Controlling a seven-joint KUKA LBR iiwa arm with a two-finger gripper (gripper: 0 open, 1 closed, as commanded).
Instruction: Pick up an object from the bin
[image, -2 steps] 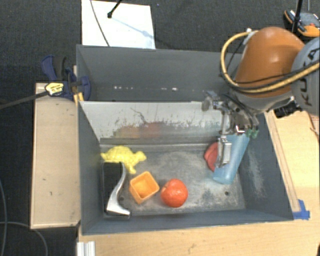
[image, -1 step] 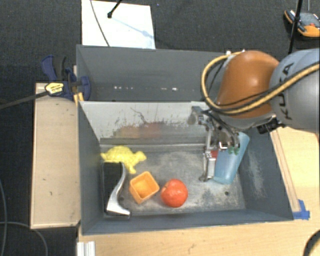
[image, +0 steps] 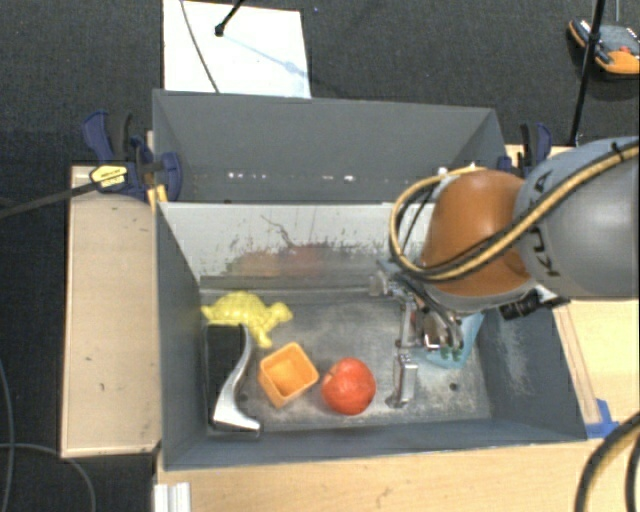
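Note:
My gripper (image: 403, 385) is low over the bin floor, right of centre, below the arm's orange cover. A red-orange ball (image: 349, 387) lies just left of it, close by but apart. A light blue thing (image: 455, 353) lies on the floor right beside the gripper on its right, partly hidden by it. Left of the ball an orange square cup (image: 288, 373) stands tilted.
A yellow soft toy (image: 246, 314) lies at the left towards the back. Below it, a black and silver curved piece (image: 229, 385) rests along the left wall. The arm and its cables hang over the bin's right half.

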